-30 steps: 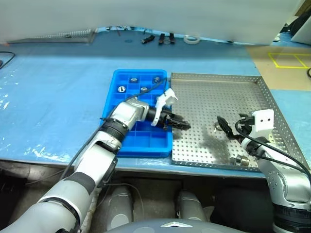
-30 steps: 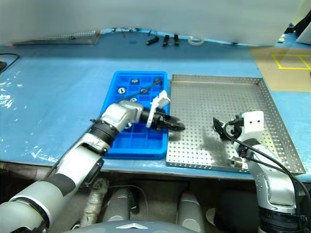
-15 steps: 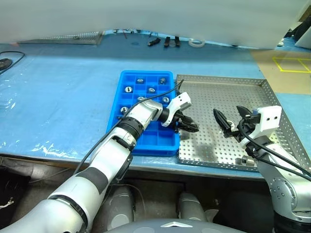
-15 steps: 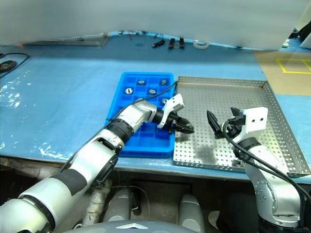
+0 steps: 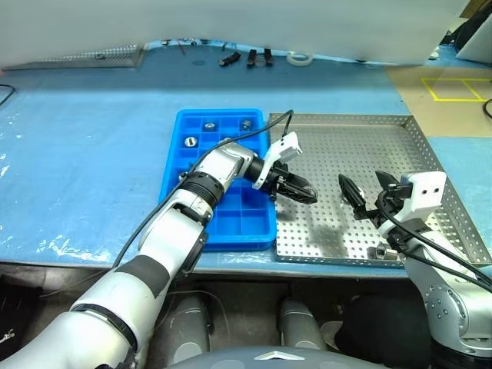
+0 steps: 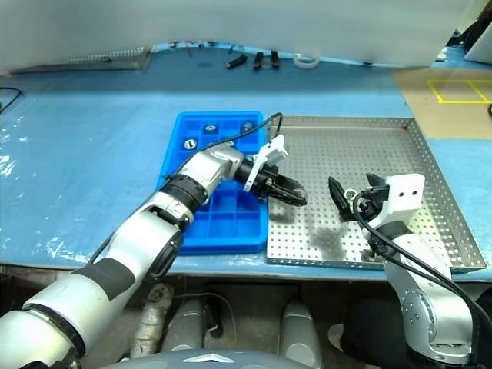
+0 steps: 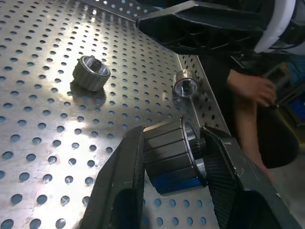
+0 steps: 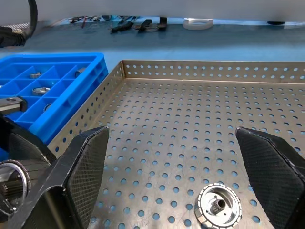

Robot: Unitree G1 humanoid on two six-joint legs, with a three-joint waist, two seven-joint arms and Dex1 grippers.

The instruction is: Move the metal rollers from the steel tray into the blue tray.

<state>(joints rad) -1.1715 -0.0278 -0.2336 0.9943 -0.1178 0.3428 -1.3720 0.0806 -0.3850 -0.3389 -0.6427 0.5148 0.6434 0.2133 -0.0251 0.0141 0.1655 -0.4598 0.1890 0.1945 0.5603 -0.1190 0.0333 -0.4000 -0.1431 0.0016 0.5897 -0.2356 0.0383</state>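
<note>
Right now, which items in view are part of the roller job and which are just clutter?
Job:
- steel tray
- blue tray
- loose rollers on the steel tray
- roller clamped in the left tool
- rollers already in blue compartments
- right tool, open

Clutter:
- tape roll
- small black parts at the far table edge
</note>
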